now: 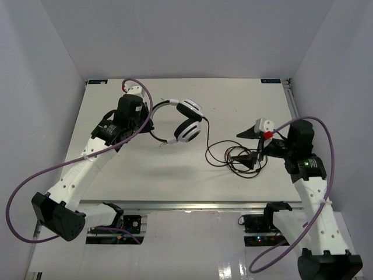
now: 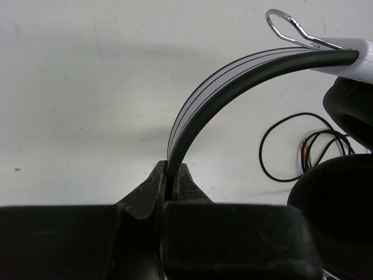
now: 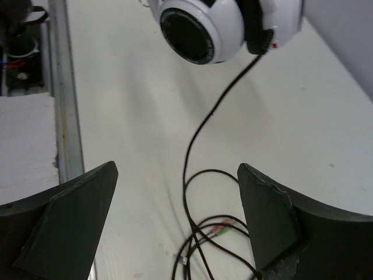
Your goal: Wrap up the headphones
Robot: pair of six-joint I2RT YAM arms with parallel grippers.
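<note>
**A:** Toward the near right of the table (image 1: 145, 175), the right gripper (image 1: 245, 146) hangs over the cord (image 1: 220, 156) and its loose coil, jaws spread wide and empty.

**B:** That cord looks thin, limp and light, so it will likely slide and tangle. Take one strand, not the heap.

**A:** Farther back, left of centre, the left gripper (image 2: 172, 175) is clenched on the headband (image 2: 233, 73) of the headphones (image 1: 187, 123).

**B:** The band looks springy and should make a fair handle.

**A:** It arcs left to right. The ear cups (image 3: 201, 29) face the right arm, and the cord trails nearer.
</note>
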